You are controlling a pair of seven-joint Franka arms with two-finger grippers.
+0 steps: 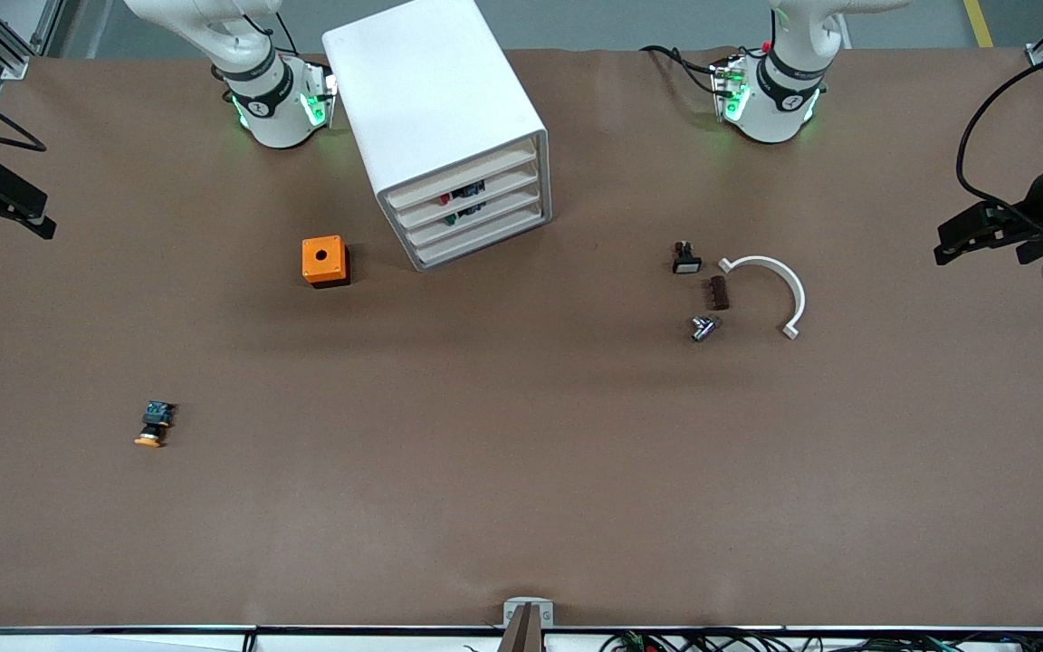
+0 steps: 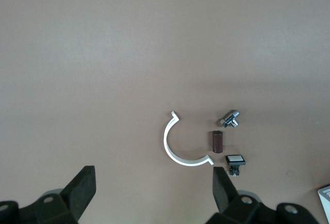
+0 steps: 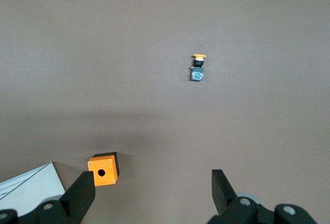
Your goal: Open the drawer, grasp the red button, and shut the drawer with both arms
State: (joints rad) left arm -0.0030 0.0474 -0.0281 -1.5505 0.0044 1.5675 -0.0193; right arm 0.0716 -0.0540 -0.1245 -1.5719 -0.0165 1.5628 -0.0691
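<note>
Left tool (image 2: pixel 152 193) spread, right tool (image 3: pixel 152 193) spread, cabinet (image 1: pixel 435 118) drawers shut

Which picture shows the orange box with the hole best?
The right wrist view: the orange box is close, its hole plain. The front view shows it smaller, beside the cabinet. The left wrist view misses it.

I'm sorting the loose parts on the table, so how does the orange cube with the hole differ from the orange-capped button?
The orange cube is a boxy block with a hole in its top, and it stands upright. The orange-capped button is much smaller, lies on its side, and has a black and blue body. The cube sits beside the cabinet, while the button lies nearer the front camera. Both rest on the table toward the right arm's end.
</note>
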